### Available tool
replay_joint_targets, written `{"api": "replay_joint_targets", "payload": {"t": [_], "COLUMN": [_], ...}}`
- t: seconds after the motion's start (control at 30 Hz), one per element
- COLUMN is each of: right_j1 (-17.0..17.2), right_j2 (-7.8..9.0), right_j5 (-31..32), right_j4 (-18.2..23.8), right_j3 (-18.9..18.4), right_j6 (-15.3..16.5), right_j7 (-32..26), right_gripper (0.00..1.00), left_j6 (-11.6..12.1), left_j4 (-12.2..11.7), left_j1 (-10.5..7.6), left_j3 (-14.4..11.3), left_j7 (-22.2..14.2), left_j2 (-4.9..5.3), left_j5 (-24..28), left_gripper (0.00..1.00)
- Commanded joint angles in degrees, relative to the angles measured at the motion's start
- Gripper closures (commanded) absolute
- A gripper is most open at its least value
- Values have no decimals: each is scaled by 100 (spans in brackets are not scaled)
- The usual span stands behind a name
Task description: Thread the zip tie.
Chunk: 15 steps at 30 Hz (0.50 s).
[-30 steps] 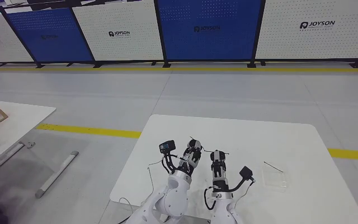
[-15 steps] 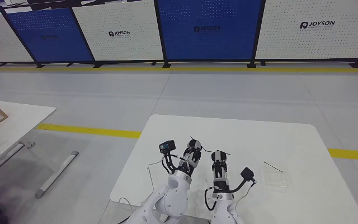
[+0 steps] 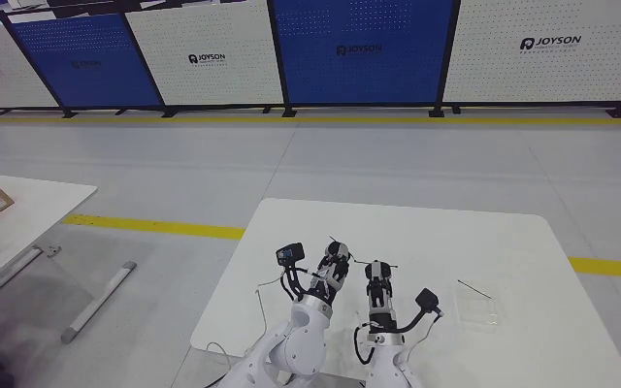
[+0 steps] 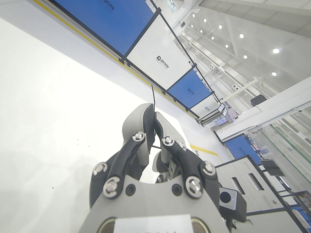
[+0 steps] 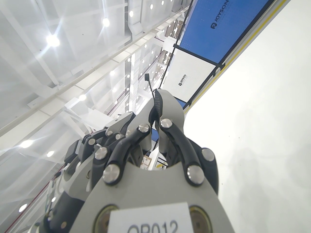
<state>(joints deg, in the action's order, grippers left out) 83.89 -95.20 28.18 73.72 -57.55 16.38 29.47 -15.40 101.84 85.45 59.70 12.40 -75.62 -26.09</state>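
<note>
Left claw (image 4: 153, 112) is pressed together on a black zip tie (image 4: 152, 95), whose thin tail pokes past the fingertips, above the white surface (image 3: 437, 228). Just beside it, right claw (image 5: 156, 99) pinches a strip ending in a square head (image 5: 147, 76), possibly the same tie. Farther right lie a clear tray (image 3: 482, 312) and a loose tie (image 3: 474, 288).
</note>
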Motion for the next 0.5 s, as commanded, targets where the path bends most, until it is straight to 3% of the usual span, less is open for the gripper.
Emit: {"api": "replay_joint_targets", "payload": {"t": [0.0, 0.47], "right_j1": [4, 44], "right_j2": [-2, -1], "right_j5": [-9, 5], "right_j4": [3, 43], "right_j3": [-4, -45], "right_j6": [2, 27], "right_j7": [3, 23], "right_gripper": [100, 100], "left_j6": [0, 0], "left_j4": [0, 0], "left_j1": [0, 0], "left_j3": [0, 0], "left_j7": [0, 0], "left_j2": [0, 0], "left_j5": [0, 0], "left_gripper": [100, 100]}}
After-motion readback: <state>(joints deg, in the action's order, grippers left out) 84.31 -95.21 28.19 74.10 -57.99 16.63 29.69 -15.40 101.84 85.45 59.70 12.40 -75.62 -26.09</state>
